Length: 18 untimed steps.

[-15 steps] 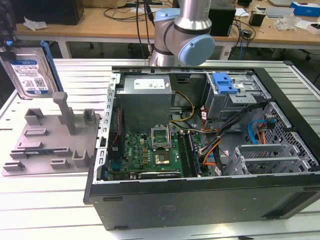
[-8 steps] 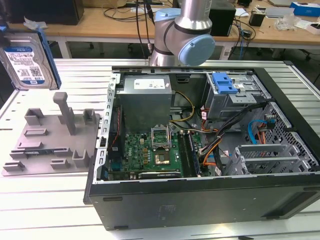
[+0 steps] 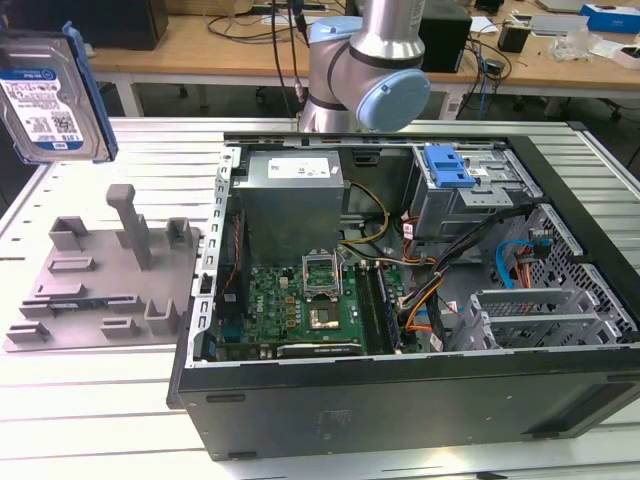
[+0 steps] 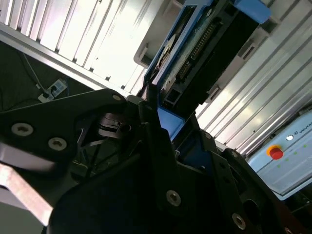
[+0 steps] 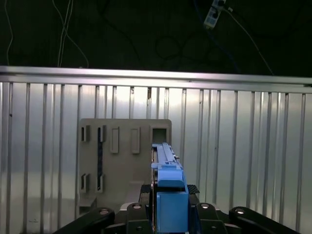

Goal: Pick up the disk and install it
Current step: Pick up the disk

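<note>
A grey moulded tray point(image 3: 100, 290) lies beside an open computer case point(image 3: 400, 405) on a ribbed metal table point(image 3: 90, 420), green motherboard point(image 3: 290, 305) exposed, wooden benches point(image 3: 200, 50) behind.

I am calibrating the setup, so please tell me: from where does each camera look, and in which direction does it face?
Exterior view: off the arm, raised, looking down on the table, open computer case and grey tray; the arm shows.
First wrist view: on the wrist, looking down past the pincer and its held disk onto the tray.
Second wrist view: beside the pincer, looking along the disk toward the table.
Shared: all three show the disk.
</note>
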{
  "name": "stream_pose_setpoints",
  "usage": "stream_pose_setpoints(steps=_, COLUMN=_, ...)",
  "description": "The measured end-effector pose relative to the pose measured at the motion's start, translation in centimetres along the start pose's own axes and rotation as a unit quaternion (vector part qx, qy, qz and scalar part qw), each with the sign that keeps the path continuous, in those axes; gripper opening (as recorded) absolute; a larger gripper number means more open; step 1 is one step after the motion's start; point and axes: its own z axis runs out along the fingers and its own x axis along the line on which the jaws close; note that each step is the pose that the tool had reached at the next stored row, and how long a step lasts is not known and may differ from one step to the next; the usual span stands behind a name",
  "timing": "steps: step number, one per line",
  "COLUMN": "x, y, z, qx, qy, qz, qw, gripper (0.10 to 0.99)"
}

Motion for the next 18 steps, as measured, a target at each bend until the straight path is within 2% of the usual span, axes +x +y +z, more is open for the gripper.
stream_pose_setpoints(steps=7, x=0.03, y=-0.2, z=-2.27, qx=0.0, qy=0.0, qz=0.0, qw=1.0, gripper=0.369)
stream_pose_setpoints(steps=13, x=0.06, y=-0.24, z=-2.39, qx=0.0, qy=0.0, qz=-0.001, qw=1.0, gripper=0.369)
stream_pose_setpoints(steps=14, x=0.16, y=-0.53, z=-2.47, qx=-0.0001, qy=0.0, qz=0.0, qw=1.0, gripper=0.369)
stream_pose_setpoints(steps=15, x=0.36, y=-1.22, z=-2.56, qx=-0.0001, qy=0.0, qz=0.0, qw=1.0, gripper=0.369)
stream_pose_setpoints(steps=16, x=0.82, y=-2.16, z=-2.66, qx=-0.0001, qy=0.0, qz=0.0, qw=1.0, gripper=0.369)
stream_pose_setpoints(steps=18, x=1.95, y=-3.22, z=-2.8, qx=-0.0001, qy=0.0001, qz=0.0, qw=1.0, gripper=0.369)
